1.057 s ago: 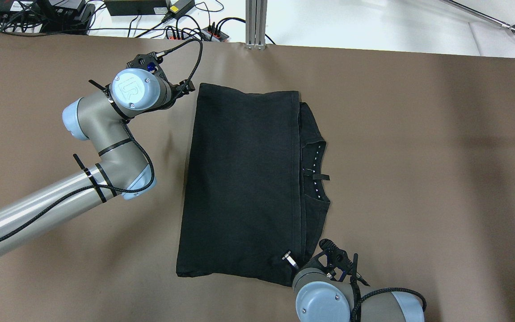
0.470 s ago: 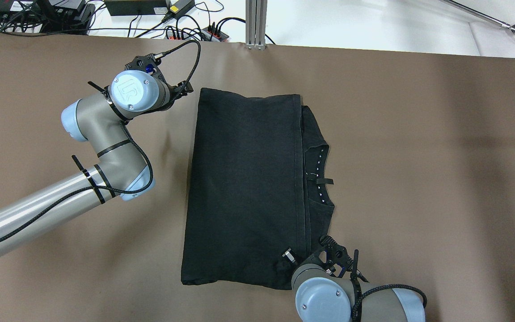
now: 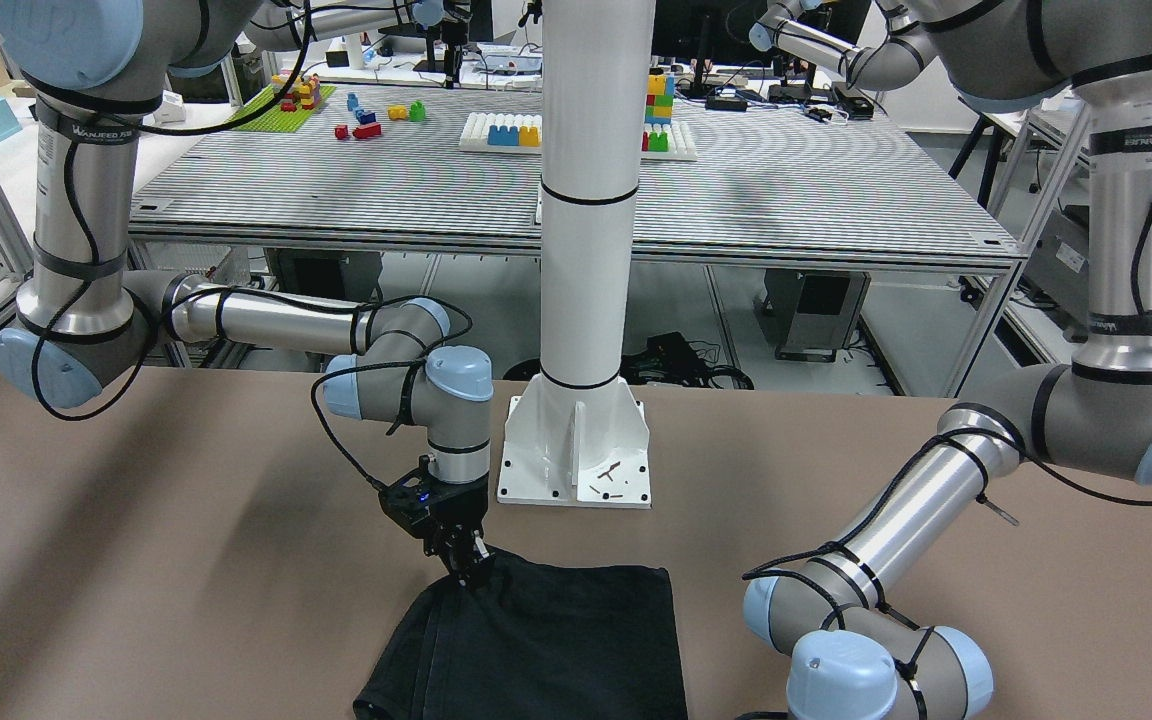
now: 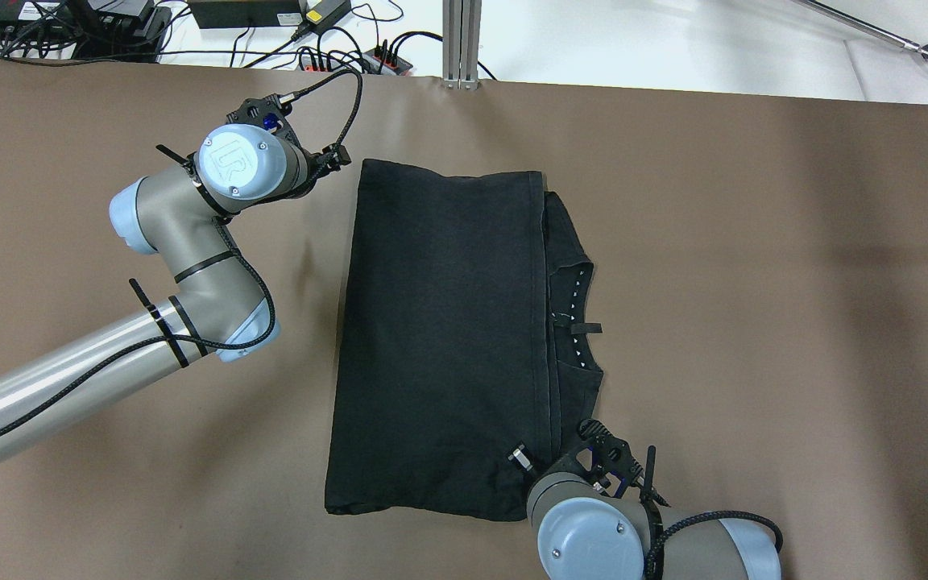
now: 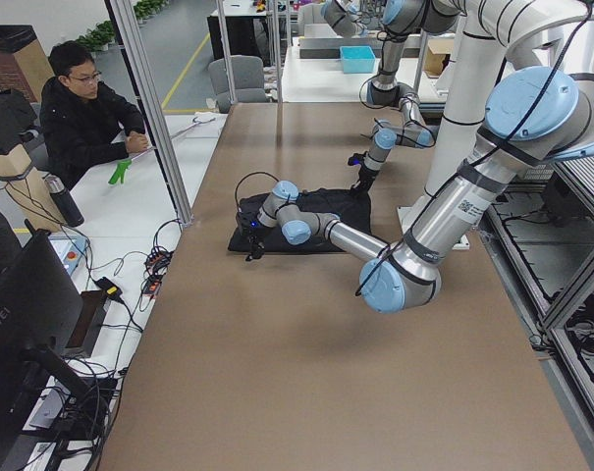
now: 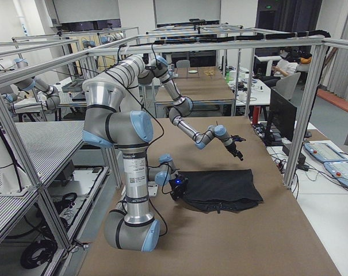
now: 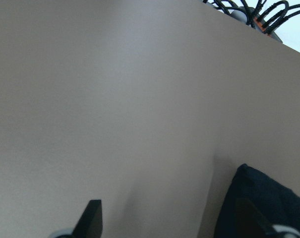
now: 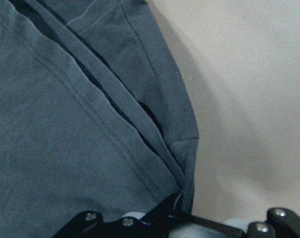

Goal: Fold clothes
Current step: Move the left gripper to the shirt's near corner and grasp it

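Note:
The clothes (image 4: 440, 338) are one black piece, folded into a tall rectangle in the middle of the brown table, with the collar (image 4: 573, 314) showing along the right edge. My right gripper (image 3: 466, 572) is at the near right corner and is shut on the hem there (image 8: 182, 198). In the left wrist view my left gripper (image 7: 167, 220) is open over bare table, just left of the far left corner of the clothes (image 7: 269, 203), and touches nothing. In the overhead view the wrist hides its fingers.
The white pillar (image 3: 586, 250) stands on its base plate (image 3: 576, 455) at the robot's side of the table. Cables and power strips (image 4: 335, 48) lie past the far edge beside an aluminium post (image 4: 461, 40). A seated person (image 5: 81, 118) is beyond that edge.
The clothes have slid a little to the right and toward the robot, and my right gripper has closed at the corner. My left arm has hardly moved.

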Available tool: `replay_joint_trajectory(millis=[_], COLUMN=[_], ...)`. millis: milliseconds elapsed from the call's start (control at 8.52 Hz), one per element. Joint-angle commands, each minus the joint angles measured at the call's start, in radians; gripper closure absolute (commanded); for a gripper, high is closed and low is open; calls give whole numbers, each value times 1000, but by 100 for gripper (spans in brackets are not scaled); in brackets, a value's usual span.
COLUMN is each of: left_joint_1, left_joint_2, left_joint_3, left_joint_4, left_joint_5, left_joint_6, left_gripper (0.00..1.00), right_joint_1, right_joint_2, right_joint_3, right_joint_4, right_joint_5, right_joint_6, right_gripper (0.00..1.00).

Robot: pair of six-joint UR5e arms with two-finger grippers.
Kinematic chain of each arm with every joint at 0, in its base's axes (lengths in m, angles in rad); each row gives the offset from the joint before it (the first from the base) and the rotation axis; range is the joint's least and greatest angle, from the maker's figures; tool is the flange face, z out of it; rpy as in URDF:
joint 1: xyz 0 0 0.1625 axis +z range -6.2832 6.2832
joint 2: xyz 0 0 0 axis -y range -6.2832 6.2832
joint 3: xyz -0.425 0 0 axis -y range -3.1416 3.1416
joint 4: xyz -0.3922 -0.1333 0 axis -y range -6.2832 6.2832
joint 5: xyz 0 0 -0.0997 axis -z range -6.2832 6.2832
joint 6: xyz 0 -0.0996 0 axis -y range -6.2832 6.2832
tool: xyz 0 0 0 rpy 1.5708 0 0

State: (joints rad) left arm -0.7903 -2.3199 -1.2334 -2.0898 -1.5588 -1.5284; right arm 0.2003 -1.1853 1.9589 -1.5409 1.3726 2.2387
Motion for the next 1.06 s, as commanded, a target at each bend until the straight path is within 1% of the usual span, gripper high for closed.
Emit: replay_joint_trajectory(millis=[0,117,235,352,470,587,704,822,939], left_joint_1=[37,105,202,329,432,506,590,646,658], left_joint_2=[78,167,266,348,413,477,493,502,501], left_joint_3=[-229,-415,-577,-692,-760,-784,-779,-753,-739], left_joint_4=[61,139,177,182,183,182,183,175,174], left_joint_5=[-23,-23,9,117,197,235,300,340,344], left_joint_6=[-95,-190,-314,-416,-484,-546,-602,-616,-659], left_gripper=[7,7,7,7,8,9,14,21,28], right_joint_1=[-18,-28,-36,-44,-45,-45,-45,-45,-44], right_joint_2=[-7,-7,-7,-8,-13,-13,-13,-11,-13], right_joint_3=[58,75,77,77,75,75,72,74,74], right_joint_4=[1,2,5,7,7,7,7,8,7], right_joint_5=[5,5,6,6,8,8,8,6,6], right_joint_6=[-1,4,9,10,9,9,7,7,7], right_gripper=[100,100,100,100,100,100,100,100,100])
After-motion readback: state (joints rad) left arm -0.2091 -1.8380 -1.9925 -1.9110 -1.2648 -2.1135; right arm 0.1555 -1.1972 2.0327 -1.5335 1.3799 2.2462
